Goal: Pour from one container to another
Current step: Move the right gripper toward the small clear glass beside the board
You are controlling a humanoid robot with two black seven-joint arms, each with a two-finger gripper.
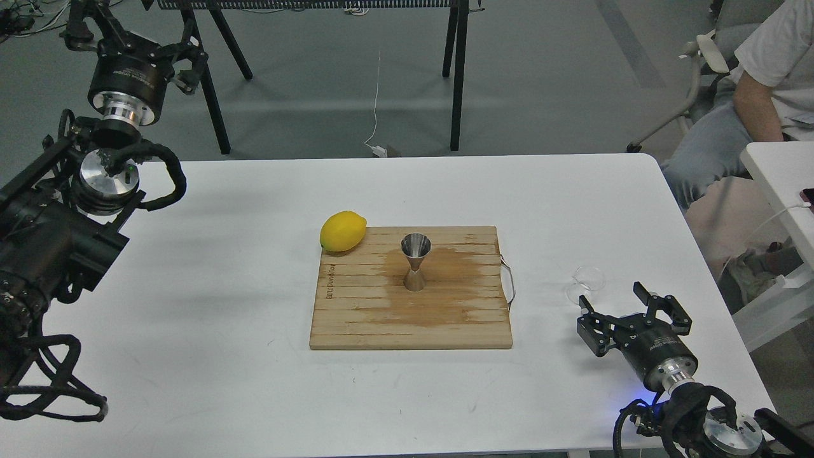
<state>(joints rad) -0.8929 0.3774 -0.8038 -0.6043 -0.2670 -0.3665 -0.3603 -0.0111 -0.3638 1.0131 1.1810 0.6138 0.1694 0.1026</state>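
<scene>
Head view: our right gripper sits open just beside the glass beaker.
Our left gripper's fingers we cannot tell; steel jigger stands upright on the cutting board.

i see an evenly lit, bright scene with soft overhead light. the white table shows only faint shadows beside the lemon and the board. the picture is sharp, though the clear beaker nearly vanishes against the white.

yellow lemon, steel jigger, striped tan board, white table.
</scene>
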